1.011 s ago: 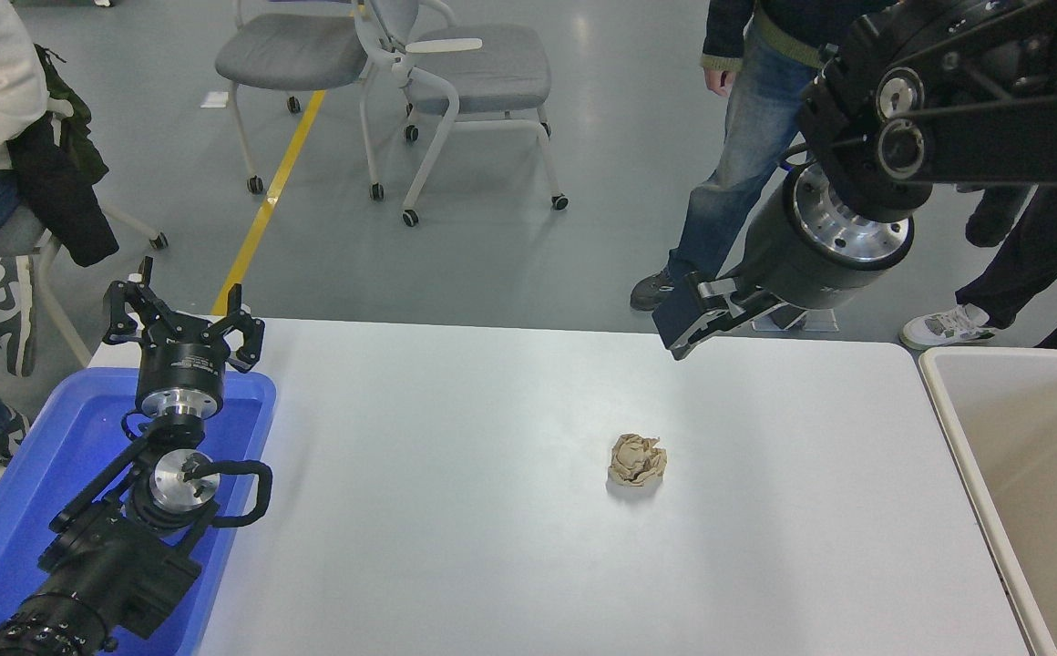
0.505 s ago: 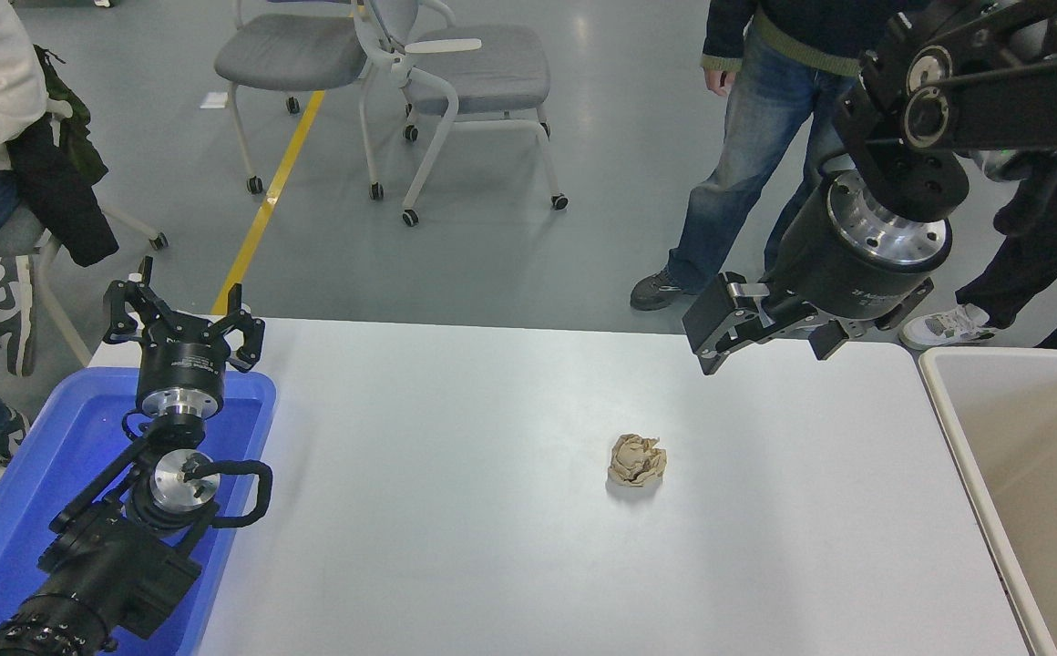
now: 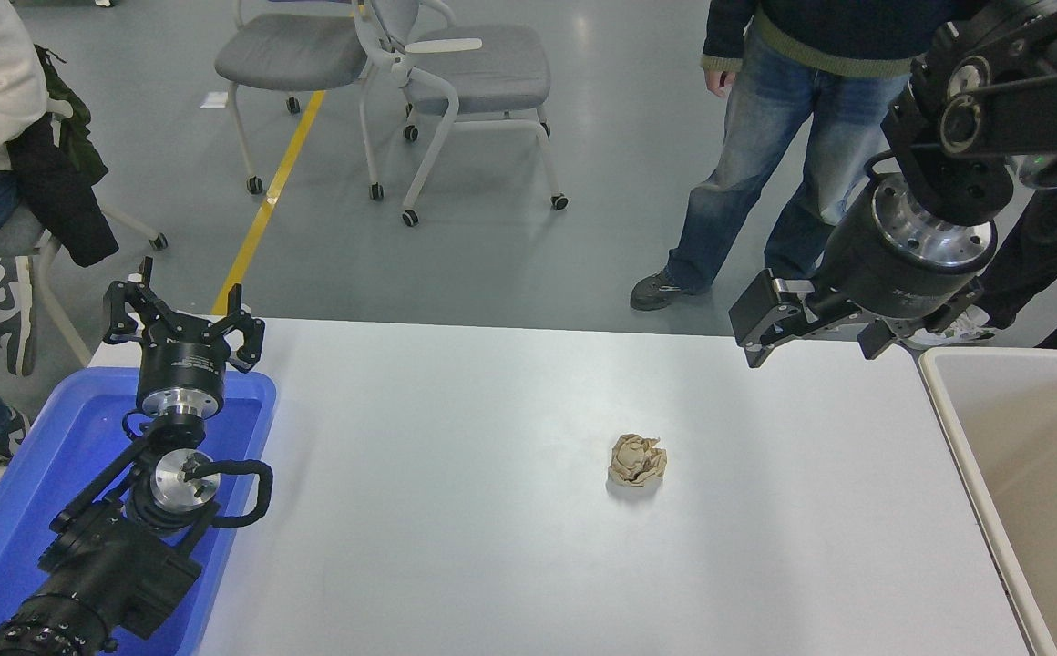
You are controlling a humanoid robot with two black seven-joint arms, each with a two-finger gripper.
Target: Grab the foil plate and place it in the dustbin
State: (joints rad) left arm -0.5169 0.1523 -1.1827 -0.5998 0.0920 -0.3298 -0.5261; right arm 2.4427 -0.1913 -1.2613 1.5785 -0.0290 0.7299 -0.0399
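Observation:
The foil plate is not in view. The dustbin (image 3: 952, 419), beige with a cream rim, stands at the table's right edge; the part of its inside that shows holds nothing. My right gripper (image 3: 813, 335) hangs open and empty above the table's far right corner, just left of the dustbin's far corner. My left gripper (image 3: 184, 314) is parked open at the lower left, over the far end of a blue tub.
A small tan paper ball (image 3: 637, 459) lies on the white table (image 3: 456, 510), right of centre. The blue tub (image 3: 251, 401) sits at the left edge. People stand at the far right, one sits at the far left. Chairs stand behind the table.
My right arm has swung to the right along the table's far edge, towards the dustbin. The paper ball and the left arm have not moved.

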